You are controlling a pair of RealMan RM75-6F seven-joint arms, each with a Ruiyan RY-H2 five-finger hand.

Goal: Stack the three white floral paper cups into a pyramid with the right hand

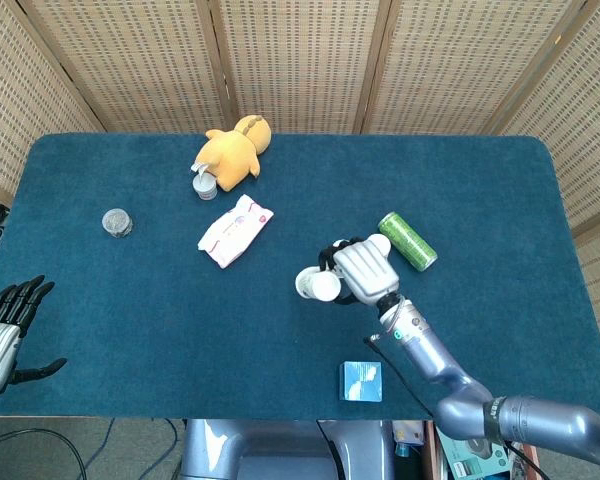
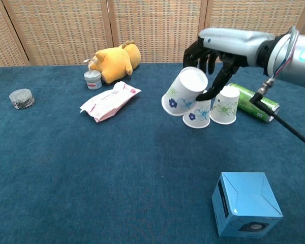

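Chest view: your right hand (image 2: 229, 43) holds a cup (image 2: 184, 91) tilted, rim down-left, lifted off the table (image 2: 66, 168); fingers wrap its closed end. It hangs just above and left of the other two cups, which stand upside down side by side: the near cup (image 2: 197, 113) and the far cup (image 2: 225, 104), edges about touching. Green can (image 2: 254, 101) lies just right of them, behind the far cup. Head view shows the same: right hand (image 1: 364, 272) over the pair, held cup (image 1: 315, 285) sticking out to its left. Left hand (image 1: 2, 330) sits over the table's left edge, fingers apart, holding nothing. Blue box (image 2: 245, 203) near front edge, well apart from the cups. Plush (image 2: 113, 61), small tub (image 2: 92, 79), wipes pack (image 2: 110, 101), and jar (image 2: 21, 98) sit left, away from the action.
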